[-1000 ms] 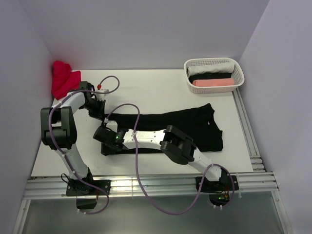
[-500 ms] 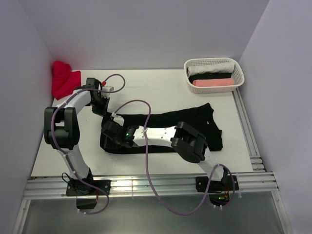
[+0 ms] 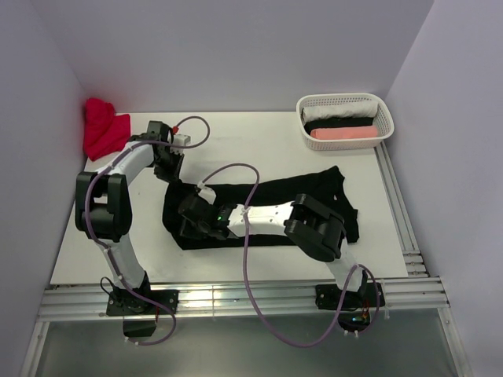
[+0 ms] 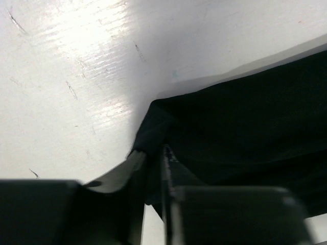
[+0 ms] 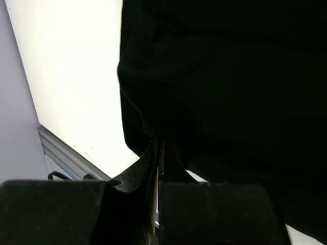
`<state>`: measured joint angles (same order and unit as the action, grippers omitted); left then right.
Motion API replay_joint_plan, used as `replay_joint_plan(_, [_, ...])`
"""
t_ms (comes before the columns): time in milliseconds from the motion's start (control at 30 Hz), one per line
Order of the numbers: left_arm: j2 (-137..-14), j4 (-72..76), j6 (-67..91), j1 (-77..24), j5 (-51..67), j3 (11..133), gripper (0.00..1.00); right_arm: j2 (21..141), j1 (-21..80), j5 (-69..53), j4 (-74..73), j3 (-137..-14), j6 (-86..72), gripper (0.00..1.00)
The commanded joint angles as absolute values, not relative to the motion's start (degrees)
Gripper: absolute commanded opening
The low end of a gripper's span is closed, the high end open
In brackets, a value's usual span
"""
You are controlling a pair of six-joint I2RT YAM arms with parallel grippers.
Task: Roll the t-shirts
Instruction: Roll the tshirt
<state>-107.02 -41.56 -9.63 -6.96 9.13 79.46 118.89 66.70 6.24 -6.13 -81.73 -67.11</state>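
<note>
Here's the black t-shirt [image 3: 310,200], folded into a long band across the middle of the table [image 3: 236,137], with both arms busy at its left end. The left claw [image 3: 174,170] sits on the far-left corner, fingers narrow, the hem caught between them. The right claw [image 3: 189,221] presses at the near-left edge, closed tight, though I cannot tell if any cloth is nipped inside. This looks like the very start of the roll. Next, both claws need to turn that end over and carry it rightward together, level and snug.
</note>
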Motion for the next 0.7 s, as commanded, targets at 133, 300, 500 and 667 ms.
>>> replay_joint_plan(133, [-106.3, -42.6, -10.1, -6.8, 10.3, 83.1, 0.46, 115.2, 66.6, 6.9, -2.0, -79.3, -68.8, 0.0])
replay_joint_plan(300, [-105.4, -45.3, -11.4, -5.5, 13.4, 85.9, 0.55, 115.0, 66.6, 7.4, -1.1, -77.7, -69.4, 0.0])
replay_joint_plan(500, [-105.0, -49.7, -13.3, -1.2, 19.3, 88.8, 0.6, 114.8, 66.6, 8.0, -1.4, -77.3, -69.5, 0.0])
replay_joint_plan(667, [-107.6, -53.0, -16.5, 4.5, 26.4, 87.4, 0.64, 114.6, 66.6, 8.0, -0.3, -76.0, -70.2, 0.0])
